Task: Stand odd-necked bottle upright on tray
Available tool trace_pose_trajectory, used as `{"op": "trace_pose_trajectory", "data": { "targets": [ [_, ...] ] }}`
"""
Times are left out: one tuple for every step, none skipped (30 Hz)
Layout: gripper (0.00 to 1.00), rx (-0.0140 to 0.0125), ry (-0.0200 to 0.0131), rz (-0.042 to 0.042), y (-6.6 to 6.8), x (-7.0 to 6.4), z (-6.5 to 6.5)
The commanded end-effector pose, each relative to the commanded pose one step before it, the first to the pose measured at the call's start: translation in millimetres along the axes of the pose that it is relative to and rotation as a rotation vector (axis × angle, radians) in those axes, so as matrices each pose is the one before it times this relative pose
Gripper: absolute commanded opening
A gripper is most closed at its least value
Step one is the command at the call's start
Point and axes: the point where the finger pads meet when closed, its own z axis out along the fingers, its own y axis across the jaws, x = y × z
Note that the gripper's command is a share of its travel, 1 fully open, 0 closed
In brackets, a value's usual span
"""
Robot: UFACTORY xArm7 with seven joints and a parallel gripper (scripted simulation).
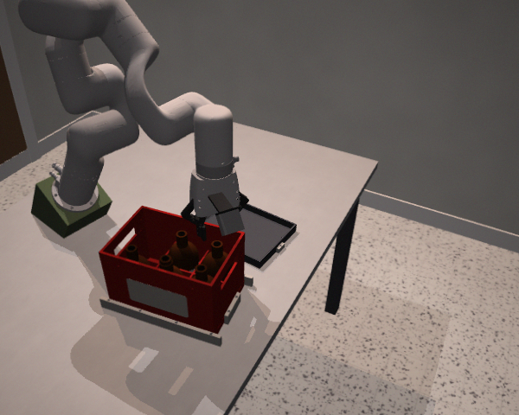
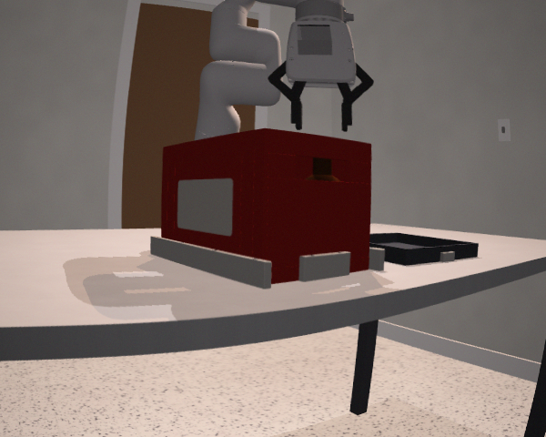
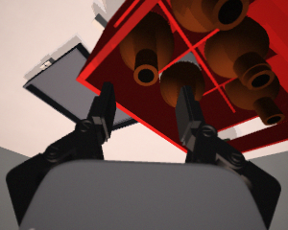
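Five brown bottles stand in the red crate (image 1: 161, 278) (image 2: 310, 220) (image 3: 97, 72): back middle (image 1: 182, 250) (image 3: 181, 79), back right (image 1: 216, 251) (image 3: 145, 64), front right (image 1: 201, 271) (image 3: 230, 11), front middle (image 1: 165, 262) (image 3: 255, 76) and front left (image 1: 131, 252) (image 3: 270, 115), as the top view shows them. Which neck differs I cannot tell. My gripper (image 1: 210, 233) (image 2: 321, 127) (image 3: 146, 96) is open and empty, above the crate's back side. In the wrist view its right finger hides the back middle bottle's neck. The black-rimmed tray (image 1: 268, 232) (image 2: 400, 244) (image 3: 62, 79) lies behind the crate, bare.
Grey stop strips (image 1: 161, 322) (image 2: 209, 260) stand around the crate's foot. A small light block (image 1: 280, 246) (image 2: 447, 256) (image 3: 46, 64) sits at the tray's outer edge. The table's edge (image 1: 291, 296) runs past the crate and tray. The crate walls rise around the bottles.
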Motion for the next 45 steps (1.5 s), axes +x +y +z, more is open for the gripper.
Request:
{"op": "trace_pose_trajectory", "data": {
  "targets": [
    [0.65,0.00212,0.00312,-0.00015,-0.84,1.14,3.73],
    [0.65,0.00000,0.00000,0.00000,0.00,0.00,0.86],
    [0.65,0.00000,0.00000,0.00000,-0.01,0.01,0.79],
    [0.65,0.00000,0.00000,0.00000,-0.01,0.01,0.72],
    [0.65,0.00000,0.00000,0.00000,-0.01,0.01,0.65],
    [0.65,0.00000,0.00000,0.00000,0.00,0.01,0.58],
    [0.65,0.00000,0.00000,0.00000,0.00,0.00,0.51],
    [0.65,0.00000,0.00000,0.00000,0.00,0.00,0.45],
    [0.65,0.00000,0.00000,0.00000,0.00,0.00,0.00],
    [0.65,0.00000,0.00000,0.00000,0.00,0.00,0.00],
    [0.65,0.00000,0.00000,0.00000,0.00,0.00,0.38],
    [0.65,0.00000,0.00000,0.00000,0.00,0.00,0.32],
    [0.65,0.00000,0.00000,0.00000,0.00,0.00,0.26],
    [0.65,0.00000,0.00000,0.00000,0.00,0.00,0.20],
    [0.65,0.00000,0.00000,0.00000,0.00,0.00,0.15],
    [0.65,0.00000,0.00000,0.00000,0.00,0.00,0.10],
    [0.65,0.00000,0.00000,0.00000,0.00,0.00,0.06],
    [0.65,0.00000,0.00000,0.00000,0.00,0.00,0.03],
    [0.65,0.00000,0.00000,0.00000,0.00,0.00,0.01],
    [0.65,0.00000,0.00000,0.00000,0.00,0.00,0.00],
    [0.65,0.00000,0.00000,0.00000,0.00,0.00,0.00],
    [0.65,0.00000,0.00000,0.00000,0.00,0.00,0.00],
    [0.65,0.00000,0.00000,0.00000,0.00,0.00,0.00],
    [0.65,0.00000,0.00000,0.00000,0.00,0.00,0.00],
    [0.65,0.00000,0.00000,0.00000,0.00,0.00,0.00],
    [0.65,0.00000,0.00000,0.00000,0.00,0.00,0.00],
    [0.65,0.00000,0.00000,0.00000,0.00,0.00,0.00],
    [0.65,0.00000,0.00000,0.00000,0.00,0.00,0.00],
    [0.65,0.00000,0.00000,0.00000,0.00,0.00,0.00],
    [0.65,0.00000,0.00000,0.00000,0.00,0.00,0.00],
    [0.65,0.00000,0.00000,0.00000,0.00,0.00,0.00],
    [0.65,0.00000,0.00000,0.00000,0.00,0.00,0.00],
    [0.65,0.00000,0.00000,0.00000,-0.01,0.02,0.00],
    [0.65,0.00000,0.00000,0.00000,-0.03,0.04,0.00],
    [0.65,0.00000,0.00000,0.00000,-0.05,0.07,0.00],
    [0.65,0.00000,0.00000,0.00000,-0.07,0.10,0.00],
    [0.65,0.00000,0.00000,0.00000,-0.09,0.12,0.00],
    [0.65,0.00000,0.00000,0.00000,-0.10,0.13,0.00],
    [0.65,0.00000,0.00000,0.00000,-0.10,0.14,0.00],
    [0.65,0.00000,0.00000,0.00000,-0.10,0.13,0.00],
    [0.65,0.00000,0.00000,0.00000,-0.09,0.12,0.00],
    [0.65,0.00000,0.00000,0.00000,-0.07,0.10,0.00],
    [0.65,0.00000,0.00000,0.00000,0.00,0.00,0.00],
    [0.65,0.00000,0.00000,0.00000,0.00,0.00,0.00],
    [0.65,0.00000,0.00000,0.00000,-0.05,0.07,0.00]
  ]
}}
